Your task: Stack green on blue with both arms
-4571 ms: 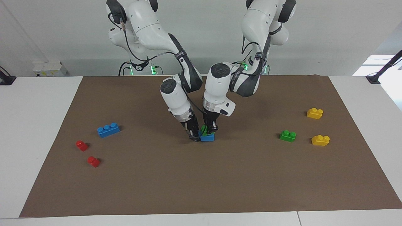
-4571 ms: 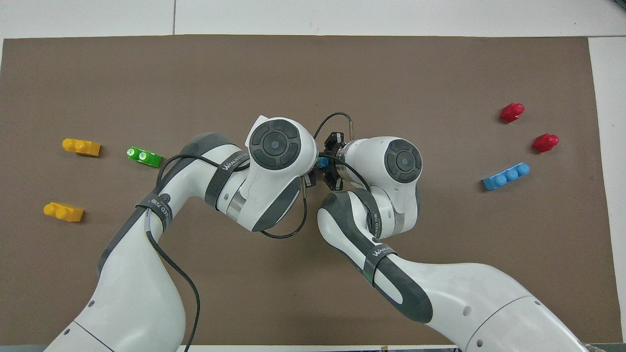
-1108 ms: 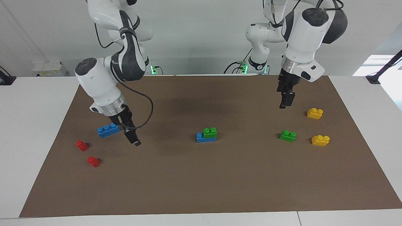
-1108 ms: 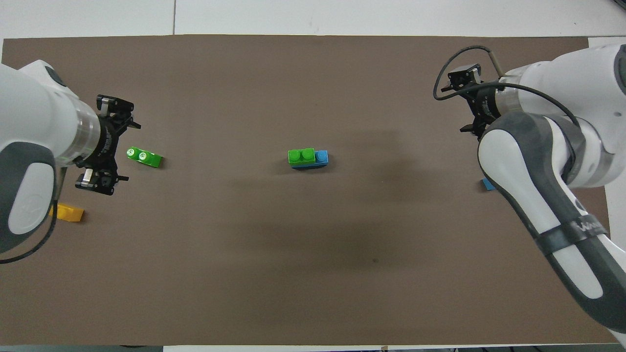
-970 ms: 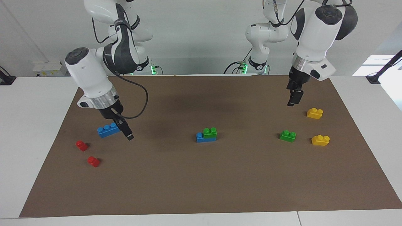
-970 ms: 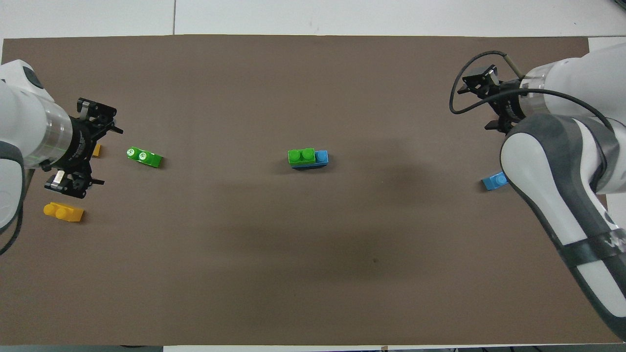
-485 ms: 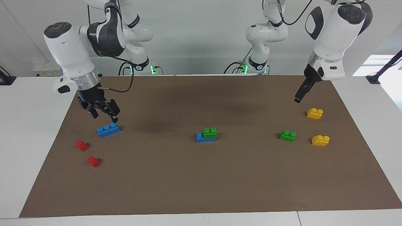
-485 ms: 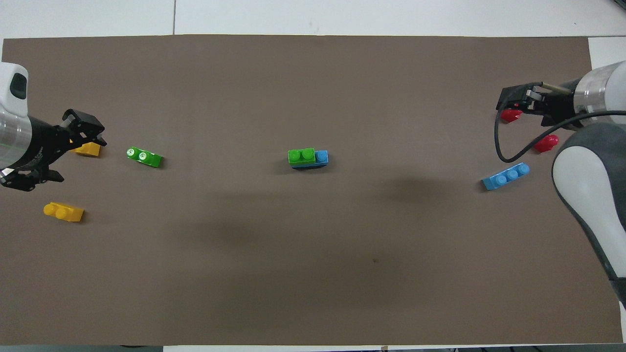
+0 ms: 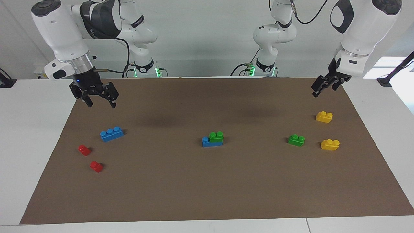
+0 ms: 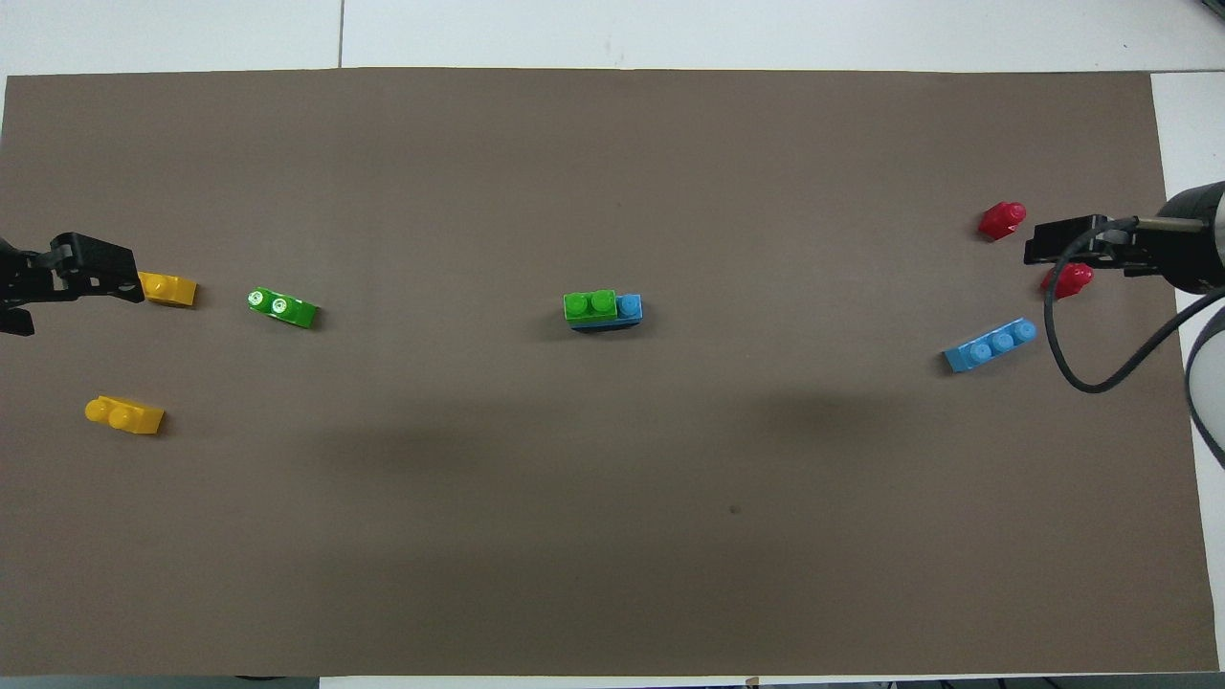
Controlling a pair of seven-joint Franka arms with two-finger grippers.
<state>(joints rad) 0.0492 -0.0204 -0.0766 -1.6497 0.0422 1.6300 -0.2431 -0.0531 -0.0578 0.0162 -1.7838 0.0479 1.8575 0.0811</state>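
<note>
Green (image 9: 216,135) sits on blue (image 9: 212,141) mid-mat, one blue stud uncovered — seating depth unverified, a later nudge could pop it. Right gripper (image 9: 98,96) spread, up over mat edge; left gripper (image 9: 324,84) raised near a yellow brick (image 9: 324,116) — fingers spread too.

Brown mat (image 9: 207,181) on white table (image 9: 32,129), pale wall (image 9: 207,38)

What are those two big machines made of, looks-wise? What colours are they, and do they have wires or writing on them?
Both arms are glossy white jointed tubes with dark grey panels and round dark caps at the joints. Loose black cables run along them. Each ends in a silver ring and a black two-finger claw: the right gripper and the left gripper. One grey panel carries small white lettering, and green lights glow at the bases.
</note>
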